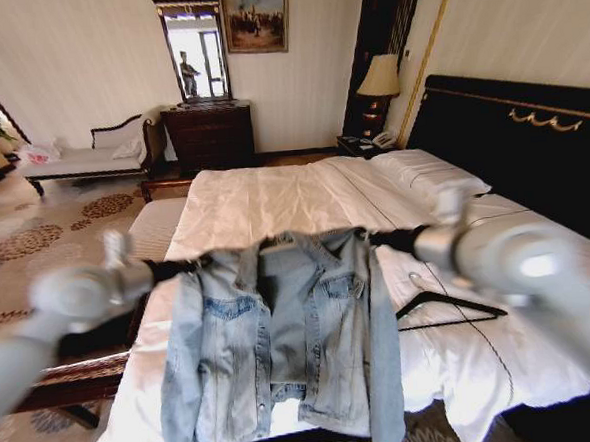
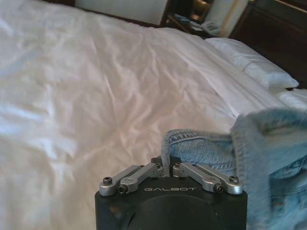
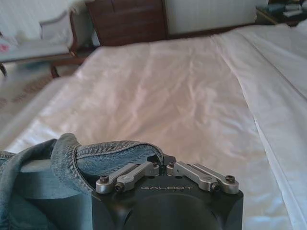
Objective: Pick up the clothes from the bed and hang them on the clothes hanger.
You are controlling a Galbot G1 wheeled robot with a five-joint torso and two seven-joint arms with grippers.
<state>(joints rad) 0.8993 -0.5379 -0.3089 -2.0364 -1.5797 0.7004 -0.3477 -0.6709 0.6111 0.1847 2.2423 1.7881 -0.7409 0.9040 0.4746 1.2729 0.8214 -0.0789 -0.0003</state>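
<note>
The light-blue denim jacket (image 1: 282, 342) hangs spread open in the air above the foot of the bed (image 1: 274, 197), front facing me, sleeves dangling. My left gripper (image 1: 195, 263) is shut on its left shoulder seam (image 2: 192, 143). At the other shoulder, my right gripper (image 1: 374, 238) is shut on the denim edge (image 3: 115, 151). The black clothes hanger (image 1: 449, 307) lies flat on the white sheet to the right of the jacket, below my right arm.
White pillows (image 1: 427, 173) and the tall black headboard (image 1: 530, 136) stand at the right. A pale bench (image 1: 150, 230) sits by the bed's left side. A dark dresser (image 1: 208, 134) with a mirror and a chaise (image 1: 91, 158) line the far wall.
</note>
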